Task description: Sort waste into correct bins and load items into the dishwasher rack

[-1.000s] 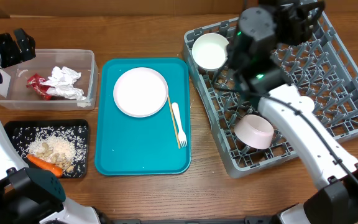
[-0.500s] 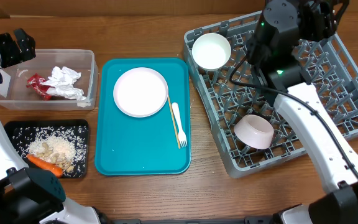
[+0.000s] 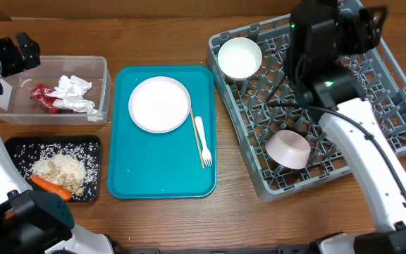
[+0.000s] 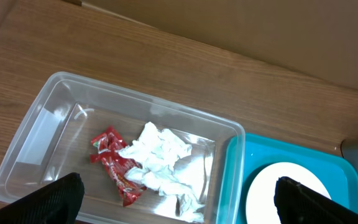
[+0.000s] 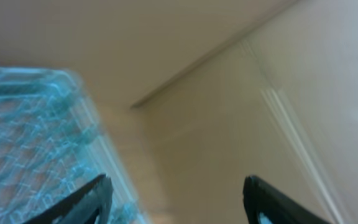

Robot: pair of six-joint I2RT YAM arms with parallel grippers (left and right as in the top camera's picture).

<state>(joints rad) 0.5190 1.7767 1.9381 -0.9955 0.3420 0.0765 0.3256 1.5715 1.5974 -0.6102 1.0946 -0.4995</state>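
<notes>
I am holding my left gripper [image 4: 182,198] wide open and empty beside the clear tub [image 3: 104,63], which is sitting just left of the teal tray [image 3: 161,173] with red wrappers [image 3: 42,97] and crumpled napkins [image 3: 72,90] inside. My right gripper [image 5: 179,198] is hanging partly open, gripping nothing, above the far edge of the dishwasher rack [image 3: 386,92], which is standing just right of the teal tray and holding a white bowl [image 3: 239,58] and a pink bowl [image 3: 288,149].
</notes>
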